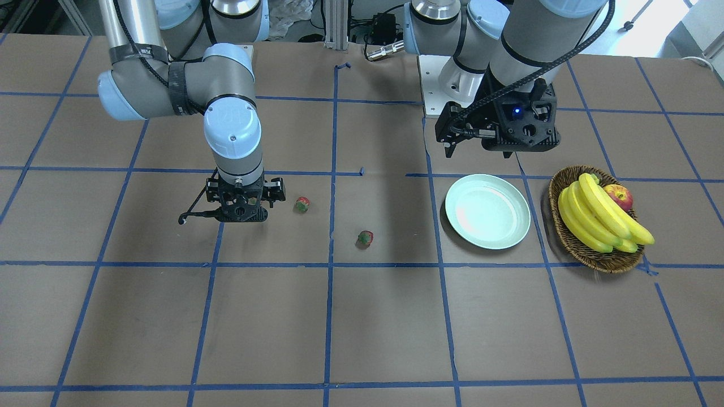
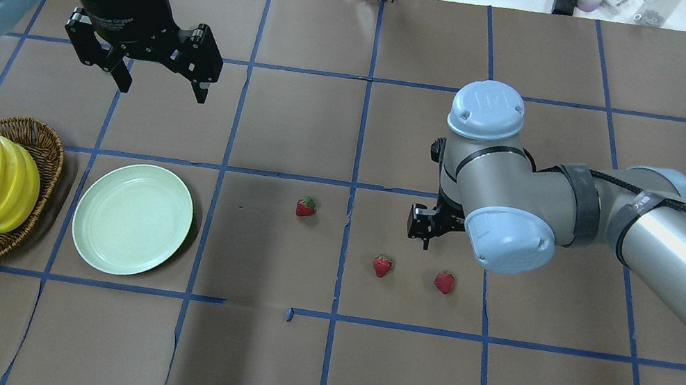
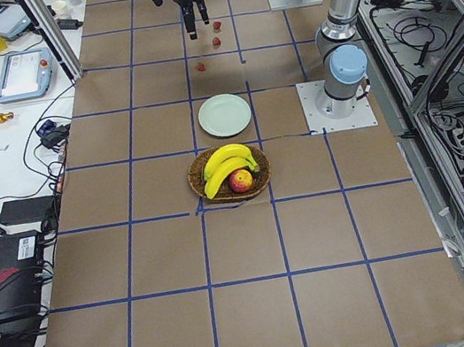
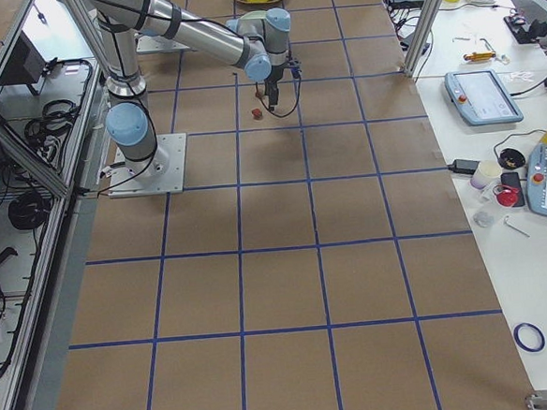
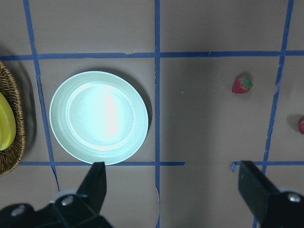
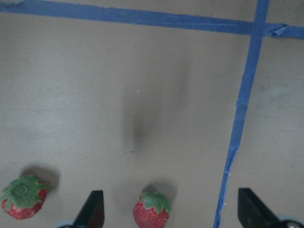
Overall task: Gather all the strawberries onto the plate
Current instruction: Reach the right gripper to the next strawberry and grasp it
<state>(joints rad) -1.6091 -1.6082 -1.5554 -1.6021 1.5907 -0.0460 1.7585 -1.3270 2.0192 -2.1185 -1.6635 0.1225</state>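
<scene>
Overhead exterior shows the counter with the empty plate on my left side, my left jaws open near it, and three strawberries lying loose well off to its right. My right jaws stand open astride the outermost strawberry. I should drop straight down, centre it, then close gently below the leafy cap.
</scene>
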